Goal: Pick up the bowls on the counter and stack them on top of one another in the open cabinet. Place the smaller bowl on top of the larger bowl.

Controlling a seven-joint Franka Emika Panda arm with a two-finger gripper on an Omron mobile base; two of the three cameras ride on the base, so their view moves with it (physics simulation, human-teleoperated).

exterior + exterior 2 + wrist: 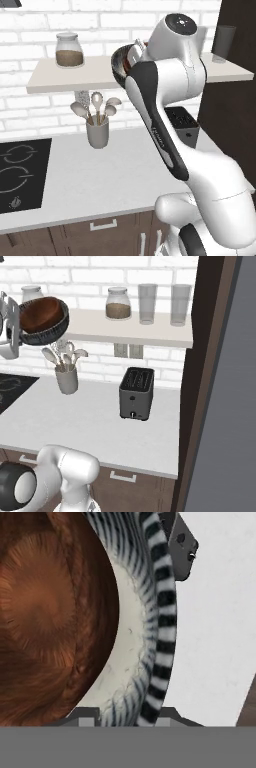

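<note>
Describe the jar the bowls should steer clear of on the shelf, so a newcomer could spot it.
Start at the pale shelf on the brick wall. Left of two empty glasses stands the jar: squat, clear, lidded, part-filled with brown grains.

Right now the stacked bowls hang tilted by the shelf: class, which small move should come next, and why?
Probably level the pair and lower it onto the shelf. The claw grips the larger bowl's rim, the smaller bowl sits inside, and both hang steeply tilted off the board.
</note>
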